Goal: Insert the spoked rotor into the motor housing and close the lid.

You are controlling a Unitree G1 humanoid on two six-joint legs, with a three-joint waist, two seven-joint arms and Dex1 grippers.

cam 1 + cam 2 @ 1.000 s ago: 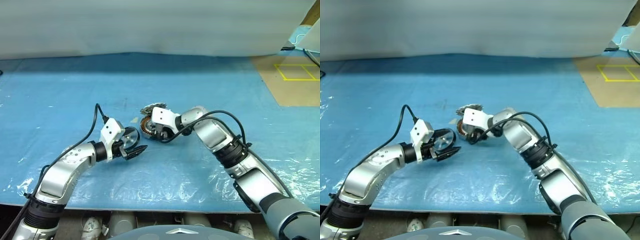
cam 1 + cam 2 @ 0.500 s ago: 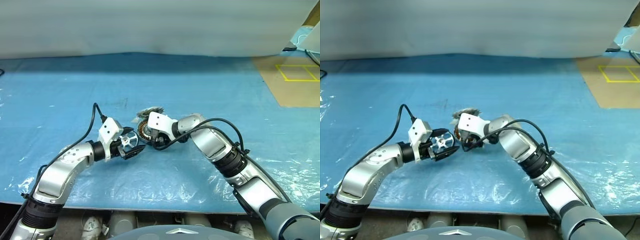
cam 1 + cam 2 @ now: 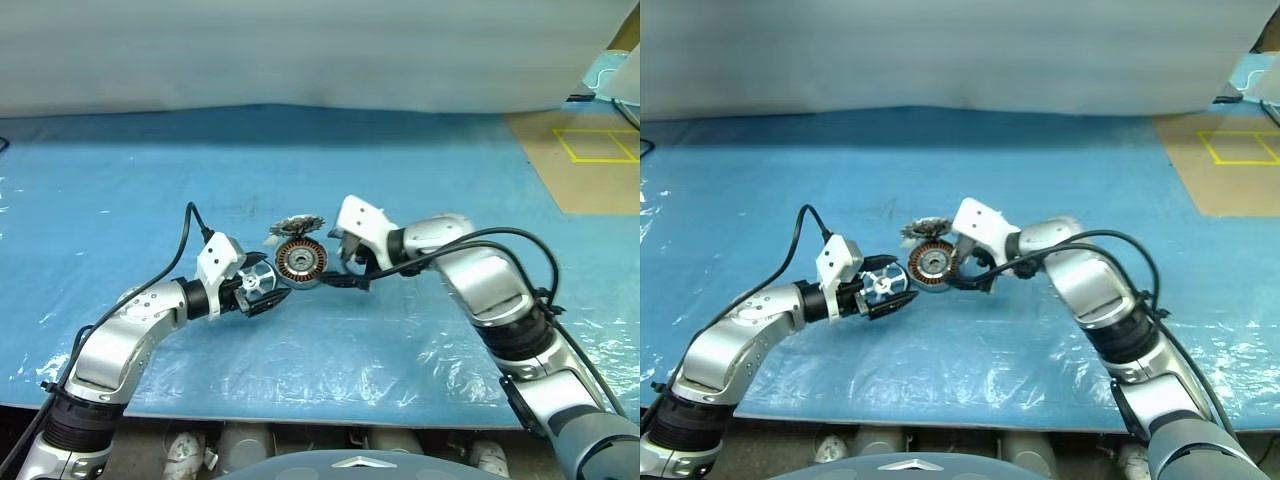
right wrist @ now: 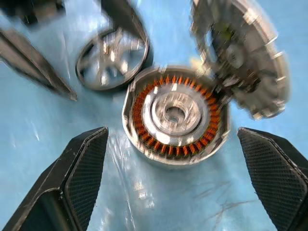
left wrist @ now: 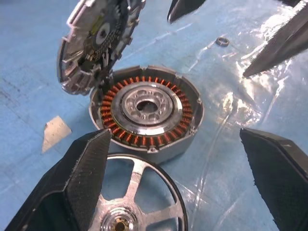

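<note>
The motor housing (image 3: 301,262) lies open side up on the blue sheet, its copper windings showing. The lid (image 3: 297,226) leans tilted on the housing's far rim, ridged face toward me. The spoked rotor (image 5: 134,204) sits between the wide-apart fingers of my left gripper (image 3: 268,288), close against one finger (image 5: 72,183) and just left of the housing. This gripper is open and does not clamp the rotor. My right gripper (image 3: 345,272) hangs open just right of the housing, clear of it, with both fingers (image 4: 72,178) spread wider than the cup.
A blue plastic sheet (image 3: 150,180) covers the table, with its front edge near me. A small metal ring (image 5: 222,41) and a paper scrap (image 5: 55,132) lie close to the housing. Brown floor with yellow tape (image 3: 590,145) is at the back right.
My right gripper has opened, let go of the housing and drawn back to the right and up. The housing now lies uncovered. The left arm has kept still.
</note>
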